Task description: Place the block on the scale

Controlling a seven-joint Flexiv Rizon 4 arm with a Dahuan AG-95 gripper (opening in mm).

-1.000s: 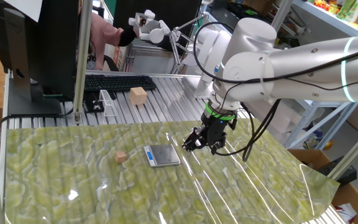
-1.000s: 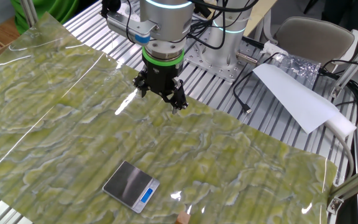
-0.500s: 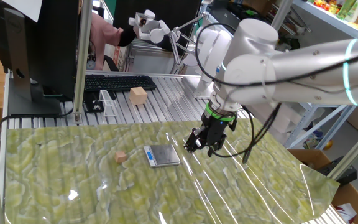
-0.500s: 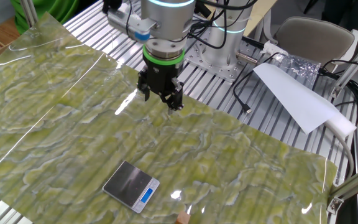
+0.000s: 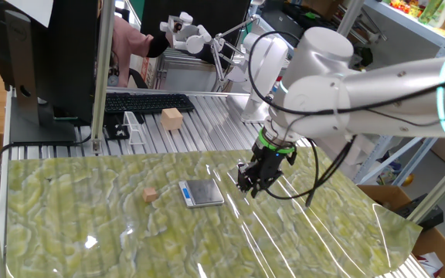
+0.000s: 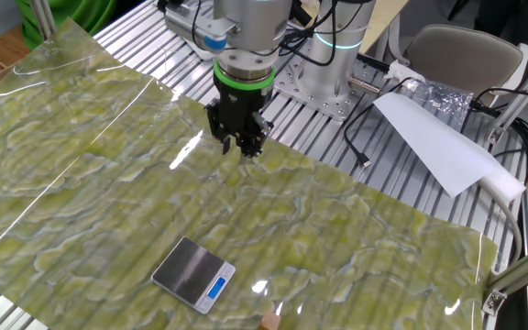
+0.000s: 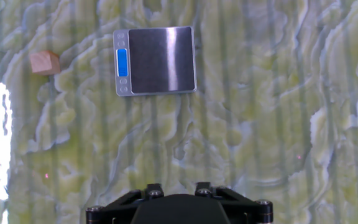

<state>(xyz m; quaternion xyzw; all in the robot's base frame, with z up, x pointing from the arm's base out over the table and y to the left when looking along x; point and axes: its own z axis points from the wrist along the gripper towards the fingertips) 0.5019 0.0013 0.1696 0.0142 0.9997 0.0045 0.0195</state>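
The block [image 5: 151,194] is a tiny tan-pink cube lying on the green patterned mat, just left of the scale [image 5: 202,193]. The scale is flat, with a dark grey plate and a blue-white strip. In the hand view the block [image 7: 45,63] is at the upper left, beside the scale [image 7: 157,60], with a gap between them. My gripper [image 5: 249,183] hangs well above the mat to the right of the scale, open and empty. The other fixed view shows the gripper [image 6: 243,147] far from the scale [image 6: 193,274] and the block [image 6: 269,321] at the bottom edge.
A larger pale wooden cube [image 5: 171,118], a keyboard [image 5: 149,102] and a clear stand [image 5: 134,128] sit on the slatted table behind the mat. A white paper sheet [image 6: 429,137] lies beside the robot base. Monitor and frame posts stand at the left.
The gripper has closed to about half open, so the fingers now show narrower in both fixed views. The gripper has hardly shifted relative to the scale. Block and scale have not moved.
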